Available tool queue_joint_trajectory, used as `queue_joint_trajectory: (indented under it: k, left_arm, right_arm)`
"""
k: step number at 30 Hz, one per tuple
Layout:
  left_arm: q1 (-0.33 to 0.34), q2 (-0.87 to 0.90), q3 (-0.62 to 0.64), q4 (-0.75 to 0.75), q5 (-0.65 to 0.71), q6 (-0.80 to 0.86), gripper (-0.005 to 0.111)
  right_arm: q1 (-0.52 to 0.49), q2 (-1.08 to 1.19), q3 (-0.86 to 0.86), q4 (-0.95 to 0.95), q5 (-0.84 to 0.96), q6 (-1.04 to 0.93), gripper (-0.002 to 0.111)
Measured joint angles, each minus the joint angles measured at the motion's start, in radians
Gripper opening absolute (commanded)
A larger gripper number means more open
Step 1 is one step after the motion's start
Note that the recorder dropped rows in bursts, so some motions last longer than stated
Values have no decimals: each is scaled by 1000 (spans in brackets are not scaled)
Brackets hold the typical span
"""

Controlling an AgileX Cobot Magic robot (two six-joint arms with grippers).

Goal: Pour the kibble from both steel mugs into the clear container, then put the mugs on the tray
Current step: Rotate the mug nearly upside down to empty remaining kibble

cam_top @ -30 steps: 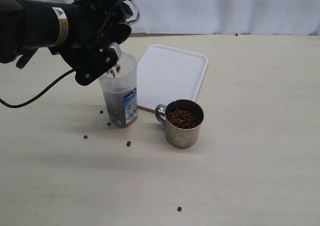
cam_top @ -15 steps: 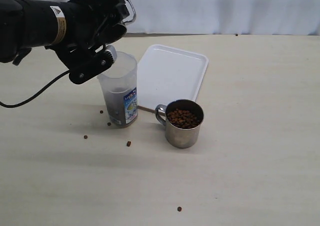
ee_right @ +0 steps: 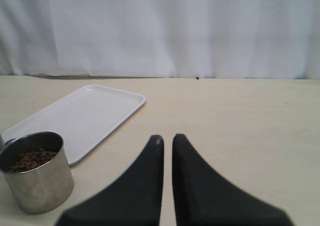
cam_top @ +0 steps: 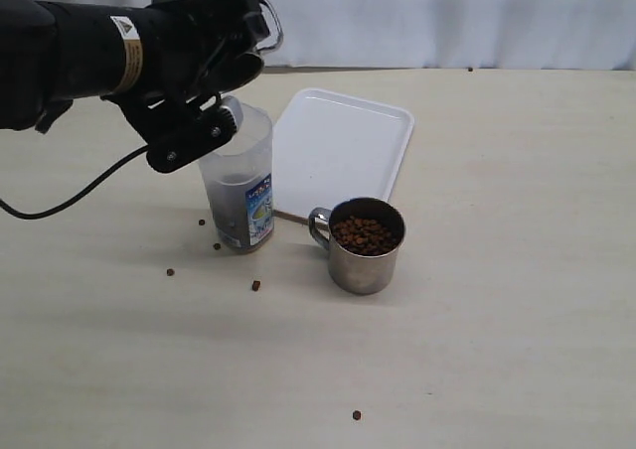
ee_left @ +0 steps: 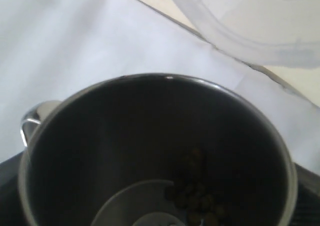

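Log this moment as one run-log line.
left pincer: grips tilted steel mug by clear container | right pincer: shut | second steel mug: unpoured

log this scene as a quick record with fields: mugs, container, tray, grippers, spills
left gripper: clamped on the held steel mug, raised and tilted by the clear container's rim
held steel mug: nearly empty, few pellets inside
clear container: upright, kibble in its lower part
second steel mug: upright on the table, near the tray, holds kibble
tray: no mug on it
right gripper: shut, holding nothing
spills: stray pellets on the table
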State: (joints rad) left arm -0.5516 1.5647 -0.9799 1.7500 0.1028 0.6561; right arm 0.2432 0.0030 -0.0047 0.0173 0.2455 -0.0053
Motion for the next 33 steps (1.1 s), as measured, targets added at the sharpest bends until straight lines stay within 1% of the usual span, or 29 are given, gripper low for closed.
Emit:
queue_joint_trajectory:
  k: [5, 13, 23, 30, 33]
  left_arm:
    - [-33, 0, 0, 0, 29, 35, 0]
    - [-33, 0, 0, 0, 83, 103, 0]
    - [-36, 0, 0, 0, 69, 104, 0]
    - [-77, 0, 0, 0, 69, 164, 0]
    - [-98, 0, 0, 0, 87, 222, 0]
  right_arm:
    - [0, 0, 0, 0, 0, 0, 5]
    - [0, 0, 0, 0, 0, 0, 5]
    - [0, 0, 0, 0, 0, 0, 5]
    - [0, 0, 0, 0, 0, 0, 5]
    - [0, 0, 0, 0, 0, 0, 5]
